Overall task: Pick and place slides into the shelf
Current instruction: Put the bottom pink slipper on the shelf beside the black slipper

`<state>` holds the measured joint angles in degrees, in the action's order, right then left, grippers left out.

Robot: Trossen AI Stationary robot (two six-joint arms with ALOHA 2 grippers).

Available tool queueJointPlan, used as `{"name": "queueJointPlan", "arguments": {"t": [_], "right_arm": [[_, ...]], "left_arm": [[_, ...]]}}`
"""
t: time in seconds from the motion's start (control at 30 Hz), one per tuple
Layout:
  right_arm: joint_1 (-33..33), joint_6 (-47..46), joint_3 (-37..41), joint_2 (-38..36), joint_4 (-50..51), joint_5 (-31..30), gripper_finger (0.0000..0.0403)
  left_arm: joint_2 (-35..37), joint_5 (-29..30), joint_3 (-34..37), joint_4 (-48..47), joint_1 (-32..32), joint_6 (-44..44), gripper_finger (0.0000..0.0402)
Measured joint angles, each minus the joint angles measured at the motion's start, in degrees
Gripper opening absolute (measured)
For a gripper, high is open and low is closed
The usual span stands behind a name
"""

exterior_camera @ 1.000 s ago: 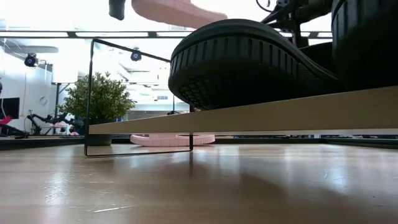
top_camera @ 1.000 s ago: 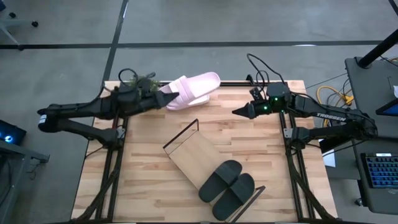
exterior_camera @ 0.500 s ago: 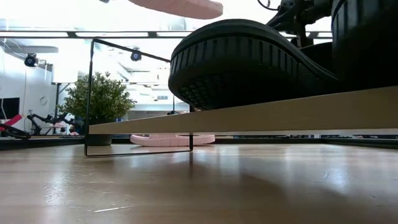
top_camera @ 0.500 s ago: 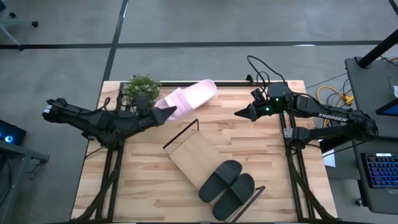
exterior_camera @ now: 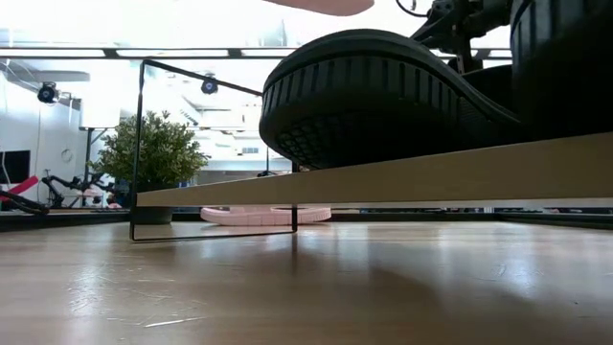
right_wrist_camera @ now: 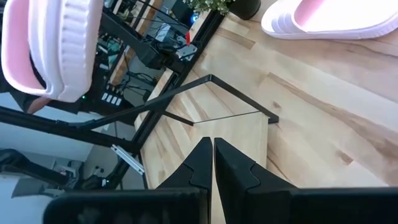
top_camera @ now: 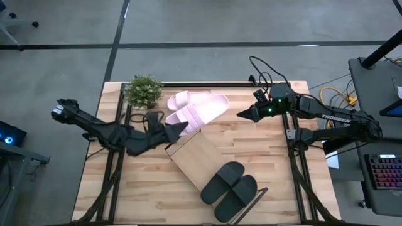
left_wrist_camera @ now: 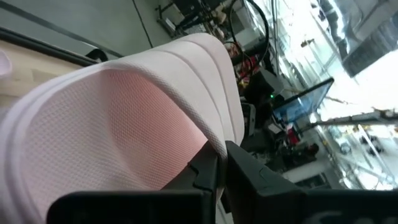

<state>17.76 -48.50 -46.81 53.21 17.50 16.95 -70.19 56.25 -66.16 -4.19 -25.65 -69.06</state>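
My left gripper (top_camera: 171, 130) is shut on one pale pink slide (top_camera: 202, 111) and carries it above the far end of the shelf (top_camera: 196, 157). The wide textured face of this slide (left_wrist_camera: 118, 124) fills the left wrist view. The second pink slide (top_camera: 188, 98) lies flat on the table near the far edge. The black pair (top_camera: 230, 187) rests side by side on the near end of the light-wood shelf board. My right gripper (top_camera: 239, 114) hovers shut over the table's right part, apart from everything. My left gripper holds the pink slide by the rim of the end nearest the arm (left_wrist_camera: 189, 146), pinched between the two fingers (left_wrist_camera: 208, 171). The fingers come from the table's left, roughly level. The slide is lifted clear and stretches away from the gripper toward the far right.
A small potted plant (top_camera: 143, 90) stands at the far left corner. The shelf lies diagonally across the table's middle, its black wire end (top_camera: 183, 134) rising under the carried slide. Bare tabletop (top_camera: 276, 157) shows to the right of the shelf.
My left arm has swung from the far edge toward the near side and the middle, carrying the pink slide clear of the table. The slide now hangs over the shelf's far wire end, leaving the other pink slide uncovered on the table.
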Motion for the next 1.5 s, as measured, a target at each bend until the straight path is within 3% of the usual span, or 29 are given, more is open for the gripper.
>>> {"name": "queueJointPlan", "arguments": {"t": [0.17,0.5,0.97,1.2,1.5], "right_arm": [[0.02,1.45,-0.72,0.09,0.21,0.0,0.0009],[0.04,2.64,-1.72,0.09,0.3,-0.02,0.0009],[0.04,2.03,-1.73,0.09,0.28,-0.04,0.0009],[0.05,2.02,-1.73,0.09,0.29,-0.04,0.0009],[0.04,2.01,-1.73,0.11,0.28,-0.04,0.0009]], "left_arm": [[-2.24,5.81,-0.24,-0.16,-4.37,-4.5,0.0001],[-7.63,10.75,-0.2,-1.33,-8.63,-13.5,0.0001],[-11.31,10.4,-0.16,-1.94,-11.3,-20.77,0.0001],[-13.98,10.35,-0.09,-8.67,-13.0,-31.8,0.0001],[-17.18,11.66,-0.03,-10.56,-13.57,-40.99,0.0001]]}}
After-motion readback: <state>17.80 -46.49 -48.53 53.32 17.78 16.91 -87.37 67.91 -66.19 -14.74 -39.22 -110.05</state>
